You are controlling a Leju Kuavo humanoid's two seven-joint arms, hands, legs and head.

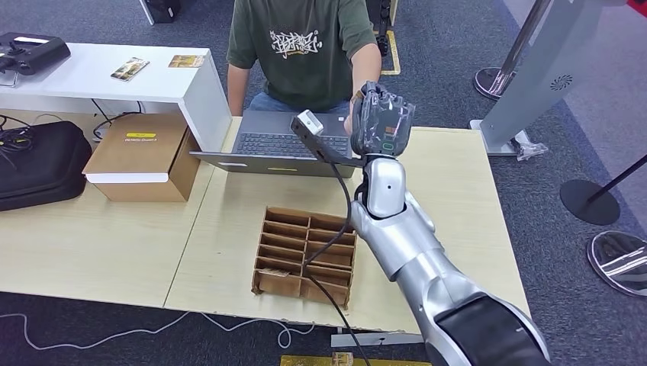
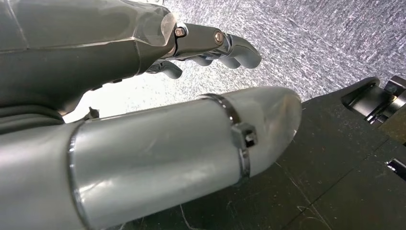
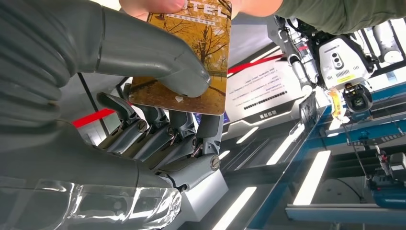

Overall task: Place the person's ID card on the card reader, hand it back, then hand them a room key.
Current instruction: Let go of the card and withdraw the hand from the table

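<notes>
Both right hand point(image 3: 143, 120) and person's fingers point(image 3: 153, 5) apparently grip room key point(image 3: 191, 57).

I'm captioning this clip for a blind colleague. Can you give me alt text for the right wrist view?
The robot's right hand pinches a card printed with autumn trees between its thumb and dark fingers, while a person's fingers grasp the card's far edge. Behind them are bright ceiling light strips and a person's green sleeve.
</notes>
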